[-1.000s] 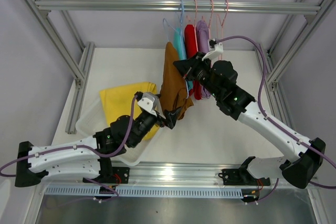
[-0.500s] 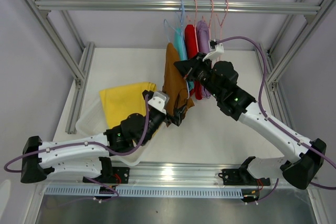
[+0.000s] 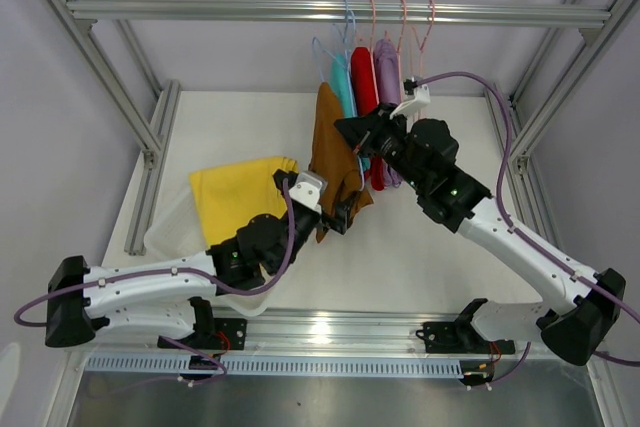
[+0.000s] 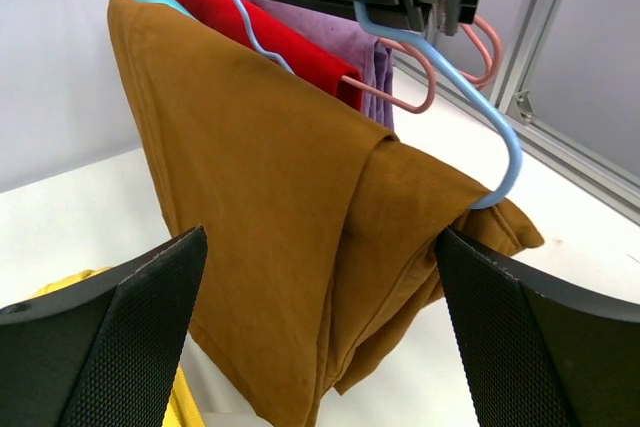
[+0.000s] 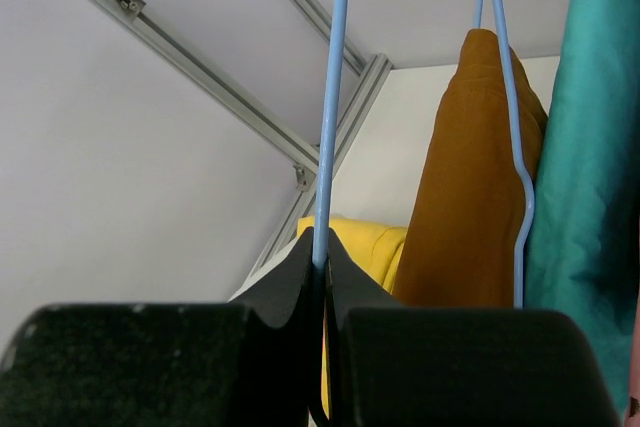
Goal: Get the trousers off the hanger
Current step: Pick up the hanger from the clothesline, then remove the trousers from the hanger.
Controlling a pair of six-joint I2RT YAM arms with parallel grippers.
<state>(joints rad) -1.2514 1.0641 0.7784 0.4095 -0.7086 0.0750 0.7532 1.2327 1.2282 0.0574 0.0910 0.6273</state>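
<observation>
White tabletop [image 3: 430, 247] spreads under a frame of aluminium bars, with pale walls behind. Nearest the arm bases, left of the folded brown cloth trousers [image 3: 330, 152], a white plastic tray [image 3: 165, 237] holds the folded yellow cloth trousers [image 3: 235, 197], which lie flat and off any hanger.

At the lower end of the brown trousers sits the left gripper [image 3: 338, 215]. Its jaws are spread wide, and in its wrist view the brown cloth hangs ahead in the gap between the two black fingers [image 4: 130, 347]. Whether either one touches the cloth I cannot tell.

The brown trousers are draped over the lower bar of a thin light-blue wire hanger [image 4: 480, 117]. Just right of their upper part, the right gripper [image 3: 350, 130] is pinched tight on that hanger's wire.

Behind the brown trousers, and to their right, hang the teal cloth trousers [image 3: 343, 82], the red cloth trousers [image 3: 364, 82] and the lilac cloth trousers [image 3: 386, 72], packed side by side. Their hooks reach up to the horizontal aluminium rail [image 3: 250, 11].
</observation>
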